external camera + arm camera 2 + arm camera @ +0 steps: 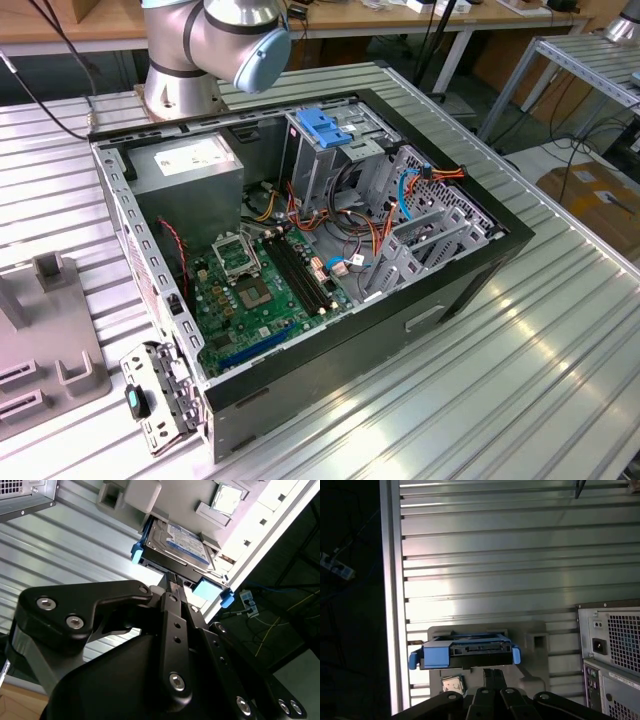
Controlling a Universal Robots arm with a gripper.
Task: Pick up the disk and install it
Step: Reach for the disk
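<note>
Here the disk [180, 542] lies straight ahead of the gripper [173, 577], upright in a grey moulded holder [185, 500] near the edge of the ribbed table [75, 555]. Its long axis runs crosswise to the line of the fingers, so the tips face the middle of one long edge. In the first wrist view the same edge of the disk [470, 650] sits just beyond the gripper [493, 671]. The black fingers are drawn narrow, all but together, and hold nothing. They look near the disk's edge, but whether they touch it I cannot tell.

The disk is a flat silver-grey metal slab with a printed label on one face, framed by a bright blue plastic rail with rounded tabs at both ends. A small square silver chip [227, 500] rests in another pocket of the matt holder.

In the exterior view, from its left, a grey moulded plate [50, 340] lies on the grooved aluminium table [520, 380]. Next comes the open black computer case [480, 250] with its green motherboard [255, 290], then an upright metal cage [320, 165] topped by blue clips [325, 127].
</note>
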